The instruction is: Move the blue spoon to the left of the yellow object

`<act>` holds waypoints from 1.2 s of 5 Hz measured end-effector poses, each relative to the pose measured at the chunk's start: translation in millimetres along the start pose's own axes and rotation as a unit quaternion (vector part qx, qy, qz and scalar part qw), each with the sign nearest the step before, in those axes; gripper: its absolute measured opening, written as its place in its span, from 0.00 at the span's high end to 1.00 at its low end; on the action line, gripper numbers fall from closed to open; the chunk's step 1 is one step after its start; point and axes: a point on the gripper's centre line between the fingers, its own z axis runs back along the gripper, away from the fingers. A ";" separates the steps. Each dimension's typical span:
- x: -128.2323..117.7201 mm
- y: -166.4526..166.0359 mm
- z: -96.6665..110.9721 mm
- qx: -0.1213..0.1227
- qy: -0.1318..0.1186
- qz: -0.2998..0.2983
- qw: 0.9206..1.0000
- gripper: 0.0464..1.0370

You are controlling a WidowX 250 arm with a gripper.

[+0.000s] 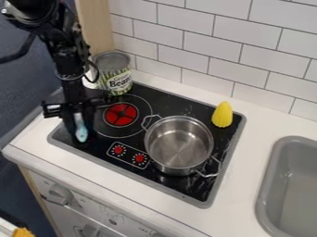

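Note:
The black gripper [79, 132] hangs down over the left end of the black stove top, its dark parts blending into the stove surface. The light blue spoon [81, 129] is right at the gripper, with its rounded end pointing toward the stove's front edge; its upper part runs up under the gripper body. Whether it is held or rests on the stove cannot be told. Far to the right, the yellow object [222, 115] stands upright, narrow end up, at the stove's back right corner.
A metal pot [178, 143] with two handles stands on the stove between the spoon and the yellow object. Behind the gripper is a green bean can [114, 74]. A grey sink [291, 185] lies at the right, and a tiled wall runs along the back.

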 end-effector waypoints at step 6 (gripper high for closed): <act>-50.8 -119.5 92.1 -0.093 0.001 0.297 0.950 0.72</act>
